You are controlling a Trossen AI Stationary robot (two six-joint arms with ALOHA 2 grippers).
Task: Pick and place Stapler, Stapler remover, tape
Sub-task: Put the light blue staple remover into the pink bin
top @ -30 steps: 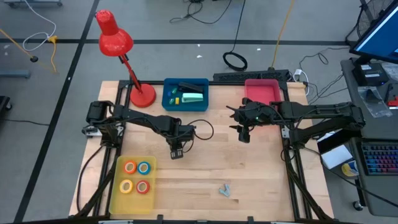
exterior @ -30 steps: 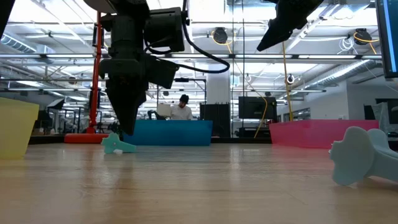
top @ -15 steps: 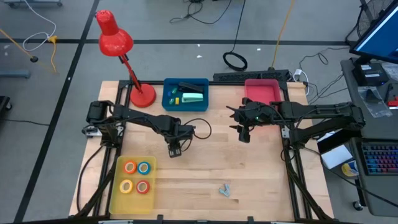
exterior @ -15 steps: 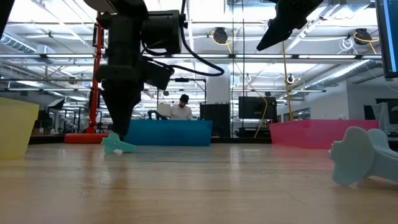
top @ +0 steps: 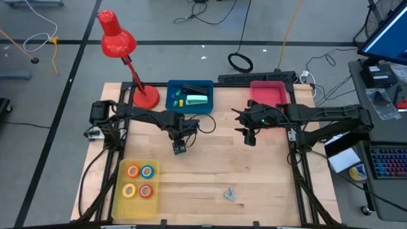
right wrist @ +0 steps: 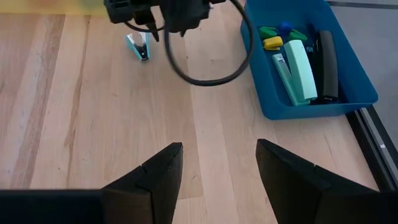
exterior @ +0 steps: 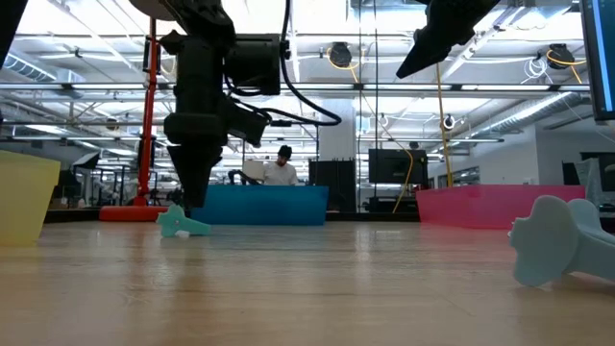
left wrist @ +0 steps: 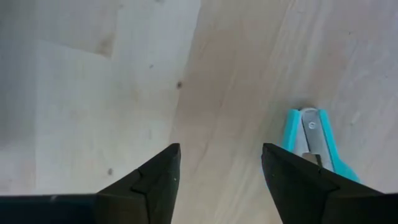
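Left gripper (left wrist: pixel 217 180) stands released above the bare wooden table (top: pixel 267 178), the teal staple remover (left wrist: pixel 314 140) lying flat just beside one finger, untouched. Right gripper (right wrist: pixel 217 180) hangs released, well apart from it. Tape rolls (top: pixel 138 181) sit in the yellow tray (top: pixel 116 203).

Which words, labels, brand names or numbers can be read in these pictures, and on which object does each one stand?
None can be read.
The screen at the high view's right edge: only blue glow, nothing legible.
The keyboard beside the table: keys too small to read.
The blue bin, its green stapler and the tape rolls: no print visible.
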